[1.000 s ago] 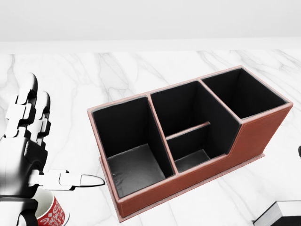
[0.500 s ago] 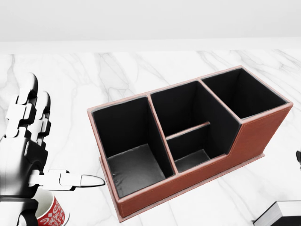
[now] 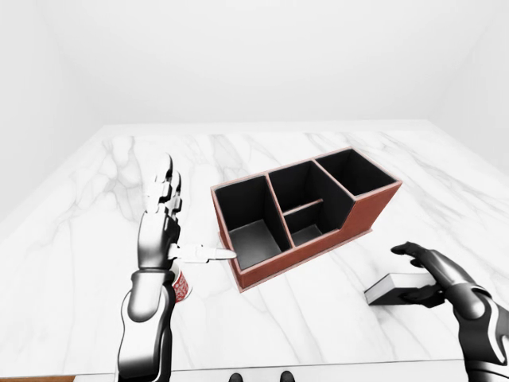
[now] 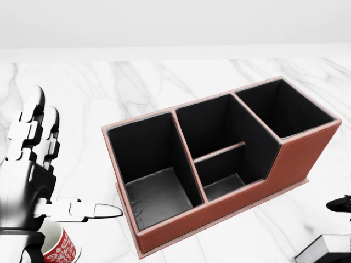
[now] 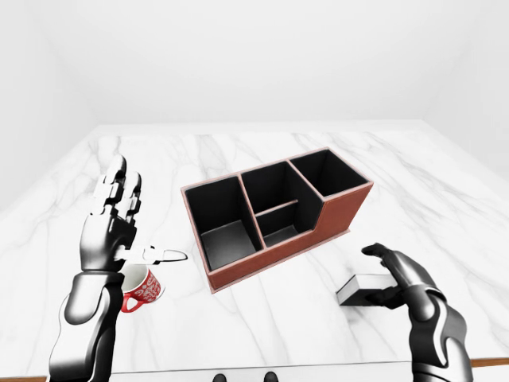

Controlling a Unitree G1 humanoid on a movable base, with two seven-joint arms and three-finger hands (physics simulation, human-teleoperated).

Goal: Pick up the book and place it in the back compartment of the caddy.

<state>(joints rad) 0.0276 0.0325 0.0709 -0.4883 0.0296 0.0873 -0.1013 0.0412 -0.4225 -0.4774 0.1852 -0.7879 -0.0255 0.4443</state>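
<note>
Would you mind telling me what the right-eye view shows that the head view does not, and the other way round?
Only the right-eye view shows the whole right robot hand, open over the book, the full red mug below the left robot hand, and the table's edges. Only the head view gives a close look down into the caddy, with its floors and its low inner divider. Both show the caddy, the open left robot hand, part of the mug and a corner of the book.
</note>
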